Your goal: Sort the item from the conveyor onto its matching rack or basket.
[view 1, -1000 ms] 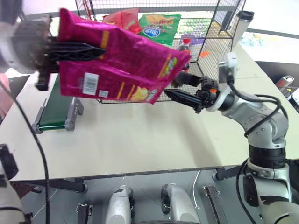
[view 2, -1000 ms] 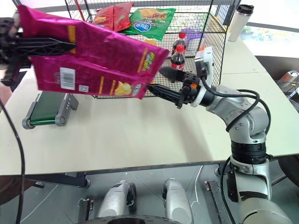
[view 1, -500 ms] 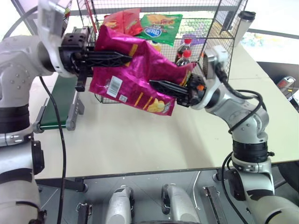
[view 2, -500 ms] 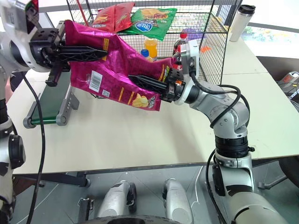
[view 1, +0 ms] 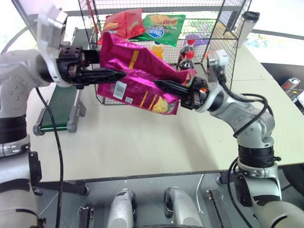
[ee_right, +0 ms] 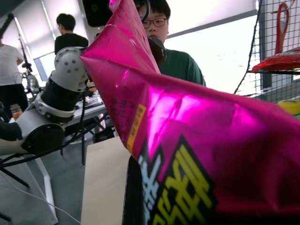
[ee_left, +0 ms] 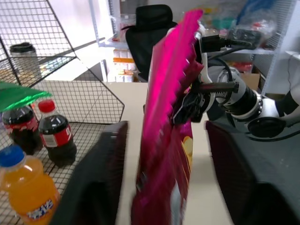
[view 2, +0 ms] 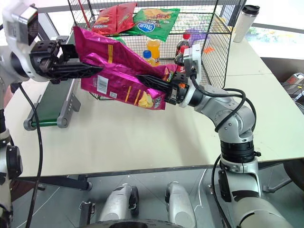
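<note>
Above the worktop [view 2: 118,137] before the black wire basket [view 1: 216,38], magenta crisp bag [view 1: 137,76] now clamped in the closed right tool [view 1: 164,85], left tool [view 1: 107,73] newly spread apart, handover essentially done, shelving next.

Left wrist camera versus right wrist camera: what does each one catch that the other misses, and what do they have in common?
The left wrist view alone has the drinks: two cola bottles and an orange drink bottle inside the wire mesh cage, plus the right claw shut on the pink crisp bag's far end. The right wrist view alone has people standing in the background, a red crisp bag on the wire shelf, and the left arm. Both share the pink crisp bag up close.
</note>
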You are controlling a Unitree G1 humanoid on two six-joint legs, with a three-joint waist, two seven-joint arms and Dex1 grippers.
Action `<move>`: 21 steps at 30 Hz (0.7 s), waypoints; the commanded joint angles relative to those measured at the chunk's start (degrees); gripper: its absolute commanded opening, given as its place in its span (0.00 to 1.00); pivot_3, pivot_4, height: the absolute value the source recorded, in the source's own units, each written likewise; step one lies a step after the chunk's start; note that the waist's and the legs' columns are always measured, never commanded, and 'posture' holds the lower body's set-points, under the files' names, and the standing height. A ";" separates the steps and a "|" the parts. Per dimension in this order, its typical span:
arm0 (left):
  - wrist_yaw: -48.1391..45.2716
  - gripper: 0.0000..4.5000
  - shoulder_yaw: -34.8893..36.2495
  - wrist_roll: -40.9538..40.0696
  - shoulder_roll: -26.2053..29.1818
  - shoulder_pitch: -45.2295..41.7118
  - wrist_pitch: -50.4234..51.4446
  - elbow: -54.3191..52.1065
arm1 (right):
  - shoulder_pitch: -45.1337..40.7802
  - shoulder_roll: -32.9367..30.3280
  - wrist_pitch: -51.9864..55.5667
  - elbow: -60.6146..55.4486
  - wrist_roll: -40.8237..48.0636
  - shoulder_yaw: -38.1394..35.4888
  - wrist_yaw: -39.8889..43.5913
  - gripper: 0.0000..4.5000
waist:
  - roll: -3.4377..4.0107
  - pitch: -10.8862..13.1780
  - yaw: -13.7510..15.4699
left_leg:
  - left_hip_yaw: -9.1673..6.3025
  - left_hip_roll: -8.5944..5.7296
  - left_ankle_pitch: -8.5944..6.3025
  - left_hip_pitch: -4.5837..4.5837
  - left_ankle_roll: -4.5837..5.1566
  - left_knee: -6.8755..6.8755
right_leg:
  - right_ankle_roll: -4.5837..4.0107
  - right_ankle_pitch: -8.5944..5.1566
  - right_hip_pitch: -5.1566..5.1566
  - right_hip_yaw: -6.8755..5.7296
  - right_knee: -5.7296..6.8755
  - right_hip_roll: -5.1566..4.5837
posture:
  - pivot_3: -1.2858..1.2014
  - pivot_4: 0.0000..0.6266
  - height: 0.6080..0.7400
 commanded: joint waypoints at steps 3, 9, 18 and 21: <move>5.95 0.85 5.43 4.80 2.47 6.43 -5.49 -0.55 | 2.47 -11.74 -1.45 -7.32 -4.10 -10.84 -5.73 0.00 | -0.01 0.01 0.05 | 0.04 -0.03 0.00 -0.02 0.00 -0.01 | -0.08 -0.06 -0.01 0.01 -0.06 -0.06 | 0.52 0.24 1.00; 16.33 0.85 8.76 -1.94 -3.35 11.95 0.14 -12.56 | 4.48 -23.79 -2.74 -10.34 -9.16 -21.84 -11.93 0.00 | -0.11 -0.01 0.88 | 0.02 -0.06 -0.01 -0.16 0.00 -0.01 | -0.11 -0.08 -0.05 0.00 -0.23 -0.10 | 0.52 0.24 1.00; 31.22 0.85 5.99 -5.60 -15.22 16.17 2.09 -24.04 | -10.01 -22.72 -32.12 13.14 -52.13 2.31 -31.91 0.00 | -0.12 0.00 -0.87 | 0.07 -0.08 0.04 0.37 -0.06 -0.02 | -0.07 -0.11 0.25 0.19 -0.15 0.02 | 0.52 0.24 1.00; 33.71 0.85 6.14 -5.91 -16.35 17.84 1.83 -26.02 | -17.25 -20.05 -40.64 27.60 -61.29 8.75 -36.25 0.00 | -0.11 0.01 -1.40 | 0.07 -0.09 0.05 0.44 -0.06 -0.08 | -0.08 -0.11 0.27 0.23 -0.14 0.06 | 0.52 0.24 1.00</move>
